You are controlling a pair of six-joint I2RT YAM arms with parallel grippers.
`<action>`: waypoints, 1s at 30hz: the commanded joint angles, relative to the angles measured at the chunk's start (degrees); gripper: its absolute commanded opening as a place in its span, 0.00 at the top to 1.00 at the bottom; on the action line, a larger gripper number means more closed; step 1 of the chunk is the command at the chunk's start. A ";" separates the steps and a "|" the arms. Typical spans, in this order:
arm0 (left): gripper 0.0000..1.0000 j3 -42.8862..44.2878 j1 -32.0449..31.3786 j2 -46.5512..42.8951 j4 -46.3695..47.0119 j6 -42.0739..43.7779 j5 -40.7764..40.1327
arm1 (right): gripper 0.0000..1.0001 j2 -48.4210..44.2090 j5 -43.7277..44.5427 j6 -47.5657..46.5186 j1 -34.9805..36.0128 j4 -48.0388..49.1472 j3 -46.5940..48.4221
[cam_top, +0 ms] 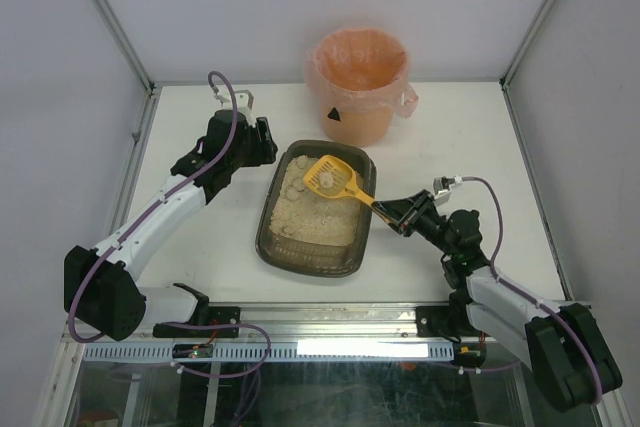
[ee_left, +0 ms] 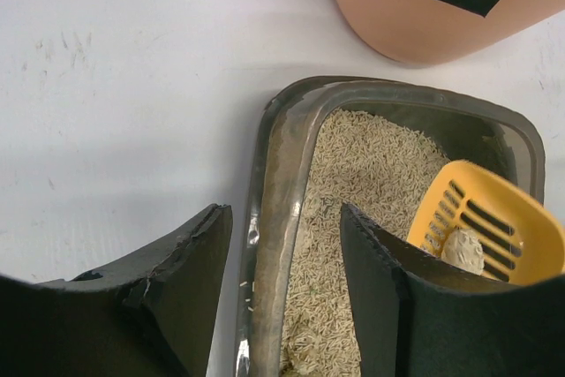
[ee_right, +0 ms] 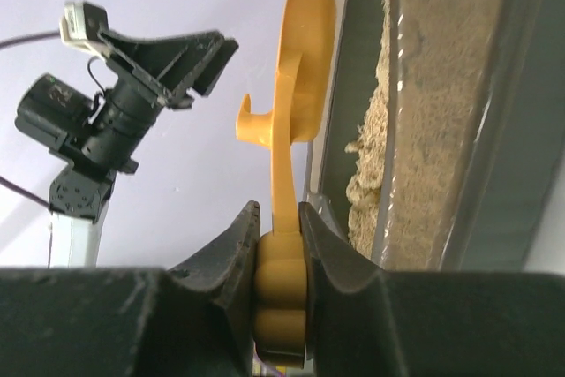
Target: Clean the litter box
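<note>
1. Now seems at the carry-over step: waste lifted, not yet dumped.
2. Litter box [cam_top: 310,269] mid-table [cam_top: 460,137], bin [cam_top: 358,82] just beyond its far end. Short trip for waste.
3. R gripper [ee_right: 281,218] clenched on scoop [cam_top: 335,177] handle [ee_right: 282,306]. Bowl up over box's far end w/ a clump [cam_top: 318,180] in it, prob. so loose grains drop back thru the slots [ee_left: 485,218].
4. L gripper [ee_left: 281,214] released, fingers [ee_left: 177,289] in the air just outside box's left wall near far corner, neither visibly touching. Likely there to steady box vs. scoop drag.
5. Next, prob.: swing scoop to bin, tip. Risk: clump rolling off if tilted early.
</note>
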 commanded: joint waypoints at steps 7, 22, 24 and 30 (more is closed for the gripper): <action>0.47 -0.41 0.76 -1.24 2.05 0.14 1.18 | 1.00 1.95 -4.61 -1.42 0.70 4.13 4.87; 0.43 -0.29 0.76 -1.57 2.05 -0.50 1.49 | 1.00 -3.22 -0.35 -4.96 1.06 -7.65 8.46; 0.41 -0.58 0.81 -1.81 2.05 -0.74 1.48 | 1.00 -4.04 -1.64 -5.21 1.02 -8.88 10.12; 0.34 -0.83 0.77 -1.99 1.97 -1.50 2.16 | 1.00 -5.92 -1.92 -4.68 0.92 -16.84 16.96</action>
